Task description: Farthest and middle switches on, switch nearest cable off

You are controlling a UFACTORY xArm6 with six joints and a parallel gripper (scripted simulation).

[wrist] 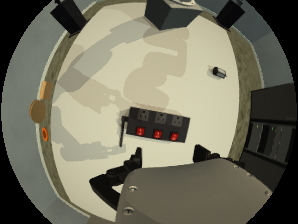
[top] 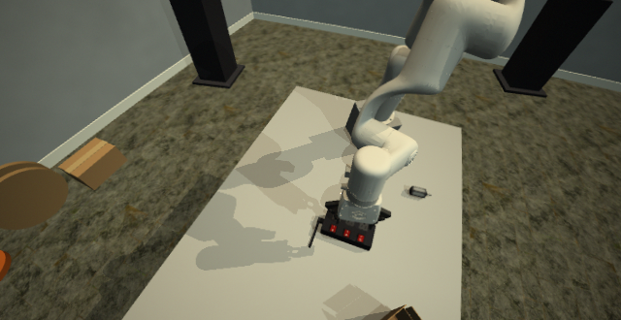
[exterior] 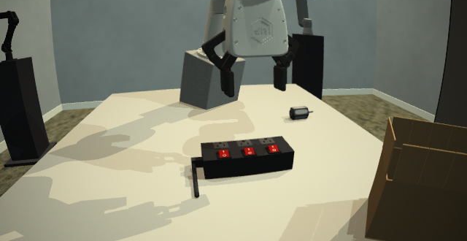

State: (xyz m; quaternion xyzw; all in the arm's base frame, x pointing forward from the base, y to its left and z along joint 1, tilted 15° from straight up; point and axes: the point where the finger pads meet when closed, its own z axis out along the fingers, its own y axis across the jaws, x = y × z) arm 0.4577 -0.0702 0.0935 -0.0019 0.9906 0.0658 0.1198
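Note:
The black power strip (exterior: 247,156) lies flat on the white table, sockets and three red switches facing up. Its short black cable (exterior: 195,177) sticks out at the left end. The switches (exterior: 223,154), (exterior: 249,151), (exterior: 273,148) are too small to tell which way each is rocked. My gripper (exterior: 254,80) hangs open and empty, high above and behind the strip, fingers pointing down. In the top view the strip (top: 346,228) lies just under my wrist, with the cable (top: 312,233) at its left. The wrist view shows the strip (wrist: 158,124) ahead of my open fingers.
A small black cylinder (exterior: 300,112) lies on the table behind and right of the strip. An open cardboard box (exterior: 419,182) stands at the table's near right corner. My grey base block (exterior: 208,78) stands at the far side. Black pillars (top: 204,29) stand on the floor.

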